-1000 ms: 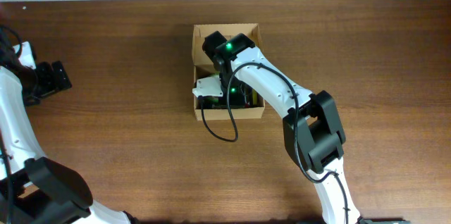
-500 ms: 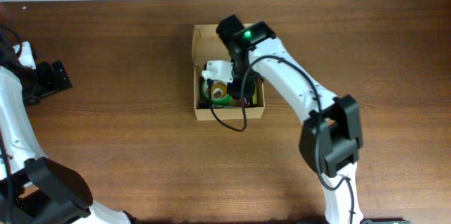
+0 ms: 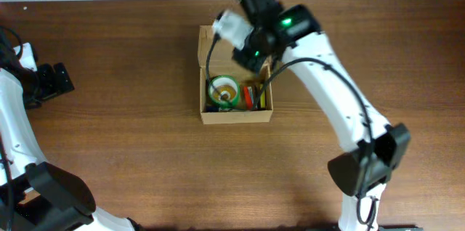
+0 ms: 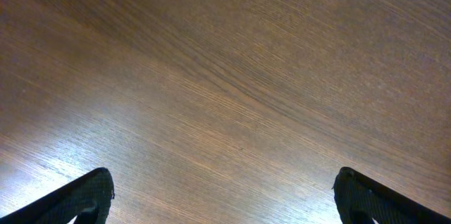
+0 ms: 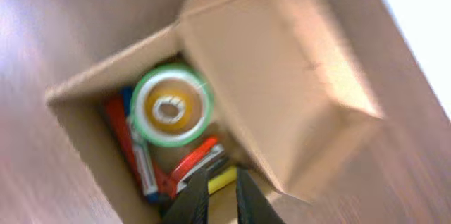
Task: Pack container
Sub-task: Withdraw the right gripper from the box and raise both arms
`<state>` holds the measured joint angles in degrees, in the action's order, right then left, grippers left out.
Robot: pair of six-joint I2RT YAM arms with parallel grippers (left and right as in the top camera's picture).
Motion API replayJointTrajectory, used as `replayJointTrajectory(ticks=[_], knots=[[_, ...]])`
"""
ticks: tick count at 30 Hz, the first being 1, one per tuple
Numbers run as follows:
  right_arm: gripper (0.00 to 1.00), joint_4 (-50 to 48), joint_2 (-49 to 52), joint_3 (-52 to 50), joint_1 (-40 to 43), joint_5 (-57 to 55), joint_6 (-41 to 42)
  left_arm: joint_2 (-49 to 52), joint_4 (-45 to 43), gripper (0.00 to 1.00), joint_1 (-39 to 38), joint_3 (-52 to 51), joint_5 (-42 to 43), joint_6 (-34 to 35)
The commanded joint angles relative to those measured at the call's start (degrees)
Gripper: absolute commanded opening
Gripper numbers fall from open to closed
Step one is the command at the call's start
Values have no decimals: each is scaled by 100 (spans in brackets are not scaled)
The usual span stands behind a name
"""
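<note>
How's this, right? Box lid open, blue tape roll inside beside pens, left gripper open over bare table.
The tape roll is green, not blue; right wrist view shows it. Rest holds: box lid open, pens beside roll, left gripper open over table.

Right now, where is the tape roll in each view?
Overhead: the tape roll sits just left of centre, in the left half of the box.
Left wrist: not in it; only bare table.
Right wrist: the roll is left of centre, inside the box.
Shared landmark: the box, in the overhead and right wrist views.
</note>
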<state>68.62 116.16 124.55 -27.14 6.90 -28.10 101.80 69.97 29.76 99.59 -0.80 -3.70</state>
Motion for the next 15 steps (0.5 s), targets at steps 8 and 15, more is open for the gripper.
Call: replayJointTrajectory(ticks=[8, 15], knots=[[4, 254, -734, 1161, 1329, -11, 2422, 52, -9, 100, 39, -17, 42, -111], [4, 376, -876, 1211, 2559, 35, 3112, 52, -122, 100, 39, -17, 70, -81]])
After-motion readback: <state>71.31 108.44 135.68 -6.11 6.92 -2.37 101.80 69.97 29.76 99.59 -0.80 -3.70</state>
